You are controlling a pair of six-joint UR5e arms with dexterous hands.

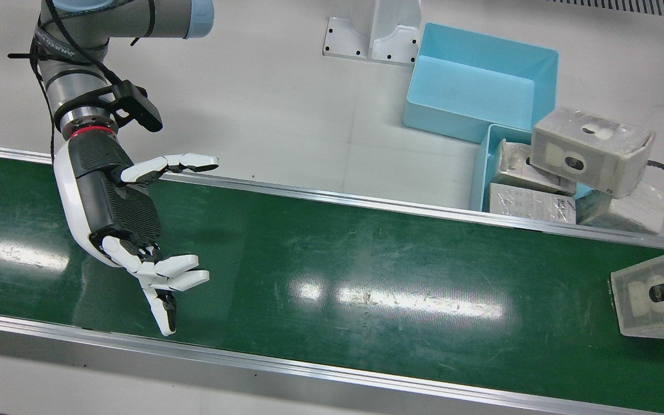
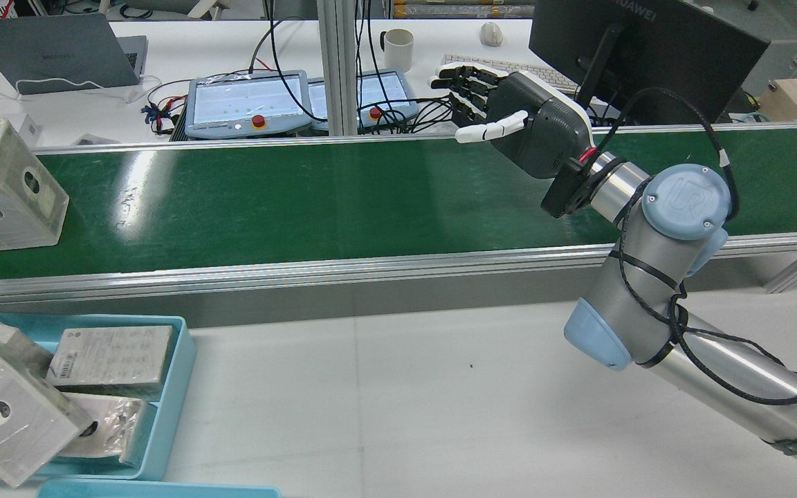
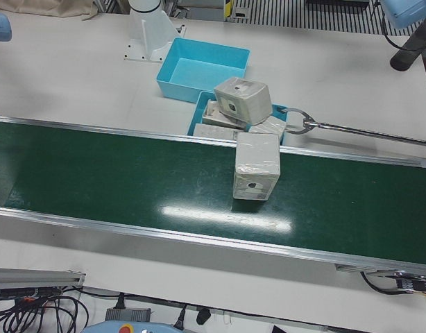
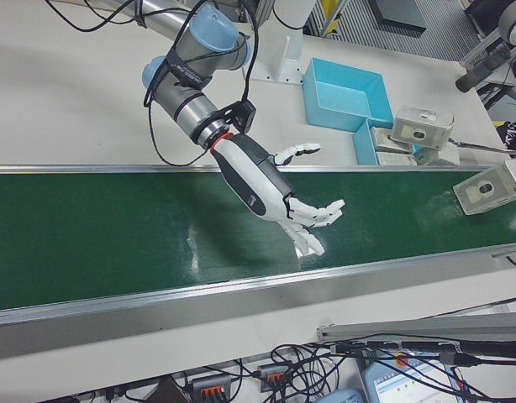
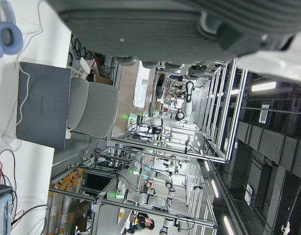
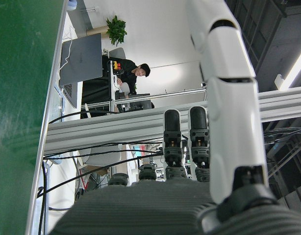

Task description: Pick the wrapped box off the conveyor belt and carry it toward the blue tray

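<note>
The wrapped box [image 1: 657, 294] stands on the green conveyor belt [image 1: 320, 253] at the end on the robot's left, close to the belt's inner rail and well apart from both arms; in the left-front view it stands on the belt just in front of the trays, its round hole facing the camera. The right robot hand [image 1: 130, 213] hangs over the other end of the belt, palm turned toward the box, its fingers [image 1: 170, 276] spread apart and holding nothing, with the thumb reaching out along the belt. Of the left robot hand [image 5: 155, 24] only a dark ribbed palm along the top of its own camera view shows, and I cannot tell whether it is open or closed. On the white worktop [image 1: 263, 98] beside the belt lies an empty blue tray [image 1: 487, 49], and touching it a second blue tray [image 1: 480, 173] filled with wrapped boxes; one of them [image 1: 591, 150] sits tilted on top of the pile. A thin metal rod with a ring end [image 3: 359, 130] reaches in from the side, its ring just beside that pile.
</note>
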